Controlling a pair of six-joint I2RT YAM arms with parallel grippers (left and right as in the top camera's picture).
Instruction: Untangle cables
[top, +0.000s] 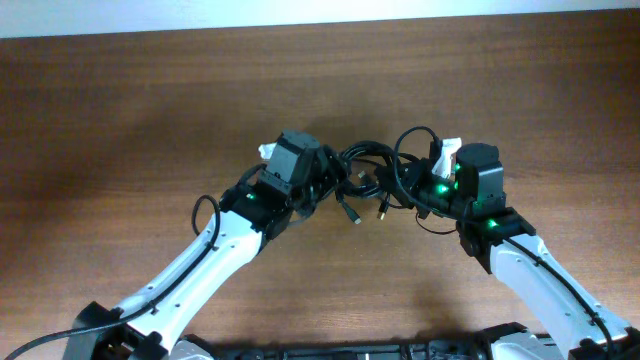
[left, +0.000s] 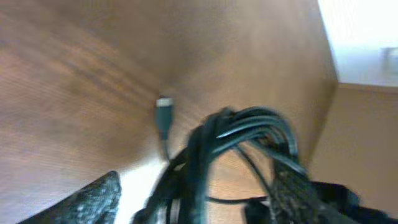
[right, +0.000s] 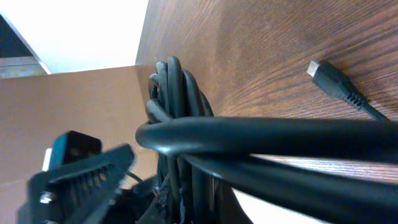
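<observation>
Held in a tangled clump over mid-table, the cables hang above the brown wooden table between the two grippers.

Overhead: the loops are bunched together. Two loose ends trail toward the near edge. They end in the left plug and, just beside it, the right plug. The left gripper reaches into the clump from the left. The right gripper reaches in from the right, and one loop arches above it.

Left wrist view (blurred): the fingers are spread wide. The bundle runs up between them, closer to the right-hand finger. I cannot tell whether it touches that finger.

Right wrist view: thick strands cross close in front of the lens. A plug connector hangs over the wood beyond them. Only one finger shows, but this gripper is closed, not spread.
</observation>
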